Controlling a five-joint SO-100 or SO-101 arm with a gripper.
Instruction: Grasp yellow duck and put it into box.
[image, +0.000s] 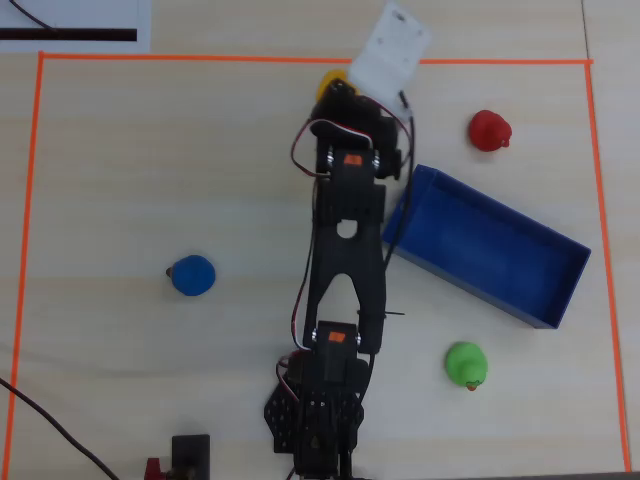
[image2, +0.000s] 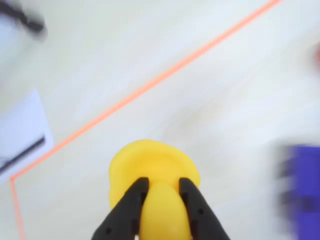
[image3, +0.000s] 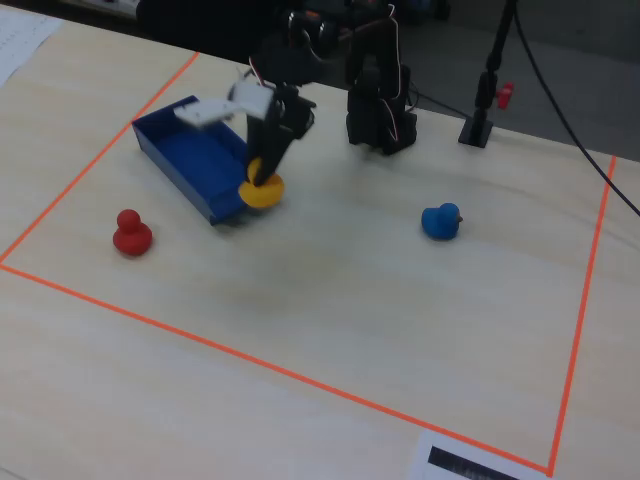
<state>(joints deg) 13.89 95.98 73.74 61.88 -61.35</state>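
Note:
My gripper (image2: 162, 182) is shut on the yellow duck (image2: 150, 165), with both black fingers pressed on its sides. In the fixed view the gripper (image3: 266, 172) holds the duck (image3: 263, 192) in the air, in front of the near end of the blue box (image3: 190, 150). In the overhead view only a bit of the duck (image: 328, 82) shows beside the white wrist mount, up and left of the box (image: 490, 250). The box shows as a blue blur (image2: 302, 195) at the right of the wrist view. It has nothing in it.
A red duck (image: 490, 130) (image3: 131, 232), a green duck (image: 465, 363) and a blue duck (image: 191, 275) (image3: 439, 221) stand on the table. Orange tape (image: 300, 58) frames the work area. A white paper (image2: 20, 135) lies outside the corner.

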